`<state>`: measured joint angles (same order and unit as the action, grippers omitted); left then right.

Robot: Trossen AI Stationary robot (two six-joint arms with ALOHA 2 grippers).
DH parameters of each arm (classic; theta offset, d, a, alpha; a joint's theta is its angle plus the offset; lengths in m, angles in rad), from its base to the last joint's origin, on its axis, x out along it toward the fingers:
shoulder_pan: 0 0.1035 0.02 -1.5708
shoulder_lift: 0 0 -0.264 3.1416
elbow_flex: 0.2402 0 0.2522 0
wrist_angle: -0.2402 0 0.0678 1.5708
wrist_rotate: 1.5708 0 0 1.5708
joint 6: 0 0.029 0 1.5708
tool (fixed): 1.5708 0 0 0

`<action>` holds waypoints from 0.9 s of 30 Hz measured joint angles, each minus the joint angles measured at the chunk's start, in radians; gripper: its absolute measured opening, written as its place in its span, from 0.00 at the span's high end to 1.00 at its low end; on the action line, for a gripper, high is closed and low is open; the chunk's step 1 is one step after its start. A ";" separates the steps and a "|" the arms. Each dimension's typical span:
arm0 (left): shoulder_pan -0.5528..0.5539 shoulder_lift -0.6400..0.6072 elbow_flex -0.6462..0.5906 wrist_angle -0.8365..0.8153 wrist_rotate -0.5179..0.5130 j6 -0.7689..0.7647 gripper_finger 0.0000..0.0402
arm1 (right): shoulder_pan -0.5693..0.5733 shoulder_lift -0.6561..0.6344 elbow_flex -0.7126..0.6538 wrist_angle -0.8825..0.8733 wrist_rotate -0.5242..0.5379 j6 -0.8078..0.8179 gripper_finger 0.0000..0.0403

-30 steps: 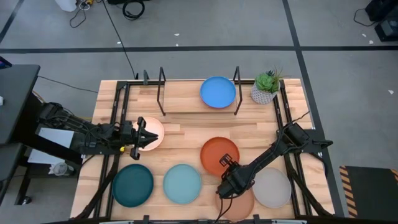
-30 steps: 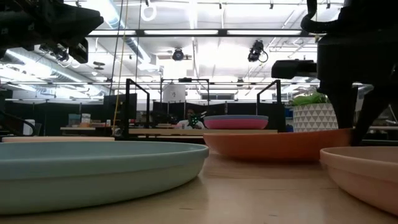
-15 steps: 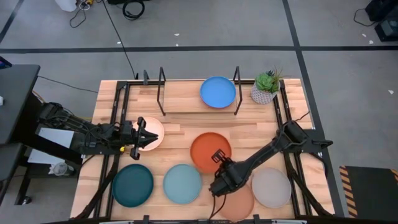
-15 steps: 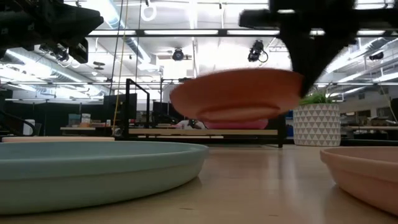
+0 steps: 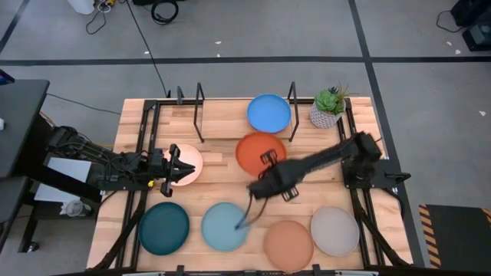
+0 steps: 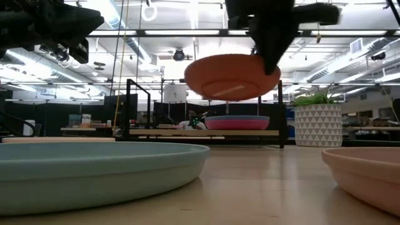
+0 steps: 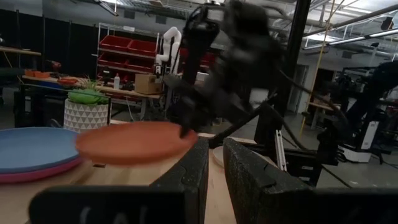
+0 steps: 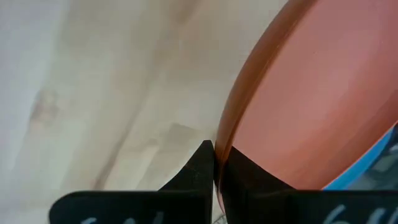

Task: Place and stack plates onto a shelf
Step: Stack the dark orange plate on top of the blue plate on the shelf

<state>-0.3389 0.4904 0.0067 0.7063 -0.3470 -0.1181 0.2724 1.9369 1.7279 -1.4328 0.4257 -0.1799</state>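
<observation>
My right gripper is shut on the orange plate, held in the air just in front of the shelf; the plate also shows in the low view and the left wrist view. On the shelf's right half the blue plate lies on the magenta plate. My left gripper hovers slightly open and empty above the cream-pink plate, which lies flat on the table at the left. My right gripper pinches the orange plate's near rim between its two fingers, one on the plate's upper face and one beneath. The fingers come from above, pointing mostly down. The plate is lifted clear of the table, about level, bottom down.
The dark teal plate, light blue plate, peach plate and grey plate lie in a row along the near edge. A potted plant stands right of the shelf. Black upright loops frame the shelf.
My right gripper has lifted the orange plate off the table and carried it a little left and then toward the far edge, up to the shelf. The plate stays about level in the hold.
</observation>
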 joint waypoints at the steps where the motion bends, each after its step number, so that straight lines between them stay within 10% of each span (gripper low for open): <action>1: 0.000 0.000 0.000 0.000 0.000 0.000 0.86 | -0.026 -0.023 -0.011 0.012 0.000 -0.002 0.96; 27: 0.000 0.000 0.000 0.000 0.000 0.001 0.86 | -0.545 -0.089 -0.121 0.261 -0.088 -0.262 0.94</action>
<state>-0.3388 0.4904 0.0064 0.7063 -0.3467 -0.1172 -0.2721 1.8477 1.6074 -1.1723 0.3377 -0.4417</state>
